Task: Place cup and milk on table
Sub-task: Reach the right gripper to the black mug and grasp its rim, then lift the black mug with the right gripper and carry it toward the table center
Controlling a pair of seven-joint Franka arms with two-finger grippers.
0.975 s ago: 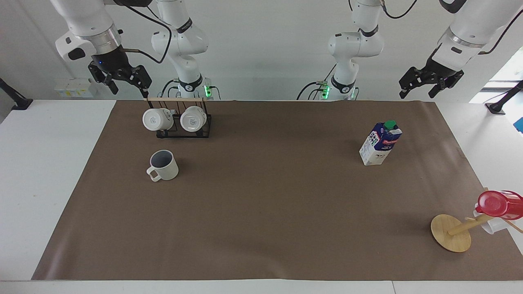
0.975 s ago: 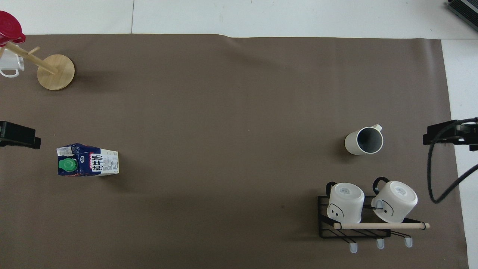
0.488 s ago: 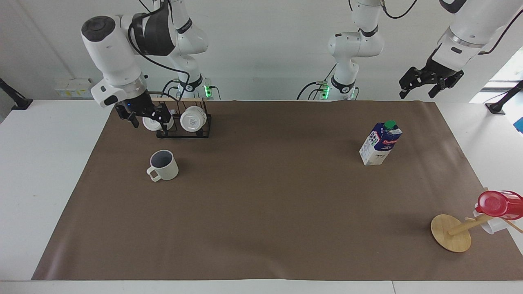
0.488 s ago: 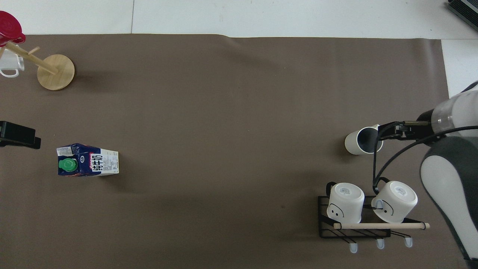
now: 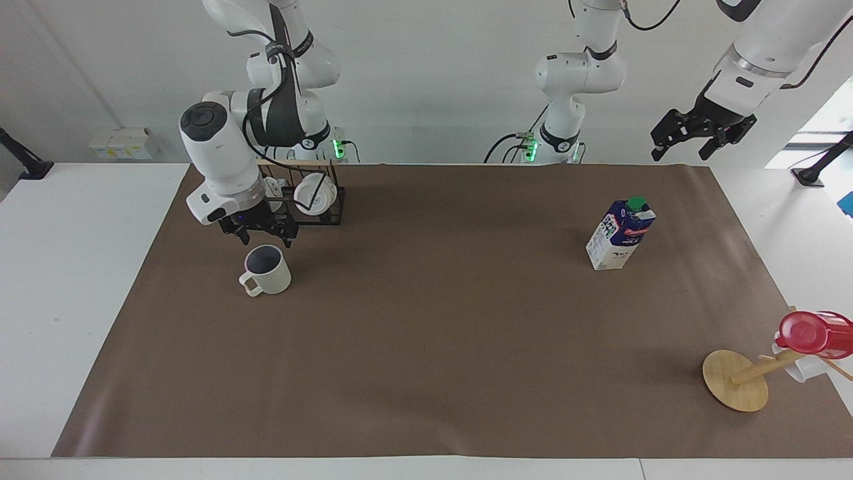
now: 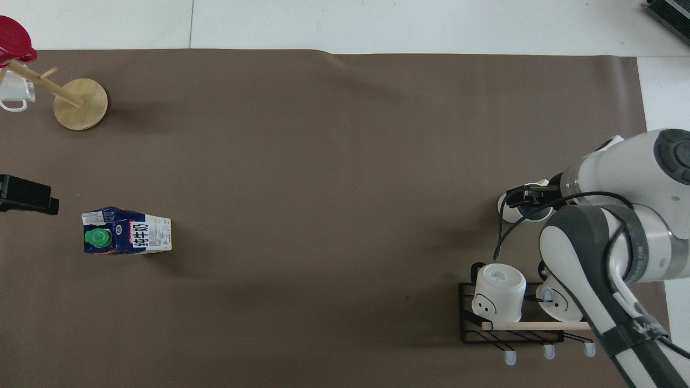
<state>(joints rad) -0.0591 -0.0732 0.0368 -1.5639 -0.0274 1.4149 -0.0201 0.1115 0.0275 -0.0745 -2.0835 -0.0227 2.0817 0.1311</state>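
Note:
The cup [image 5: 268, 272], cream-white with a dark inside, stands upright on the brown paper of the table [image 5: 433, 333] toward the right arm's end. My right gripper [image 5: 264, 239] hangs open just above its rim, not touching it. From overhead the right gripper [image 6: 522, 197] covers most of the cup [image 6: 505, 207]. The milk [image 5: 620, 234], a blue-and-white carton with a green cap, stands upright toward the left arm's end, also seen as the milk [image 6: 127, 231] on the table [image 6: 323, 161]. My left gripper [image 5: 686, 148] waits open, raised near the table's edge; its tip [image 6: 29, 195] shows overhead.
A black wire rack [image 5: 335, 208] with two white mugs [image 6: 498, 291] stands nearer the robots than the cup, right beside the right arm. A wooden mug tree [image 5: 736, 381] carrying a red cup [image 5: 809, 333] stands at the left arm's end, farther from the robots than the milk.
The right arm has swung down to just over the cup, gripper still open. The left arm, cup and milk have not moved.

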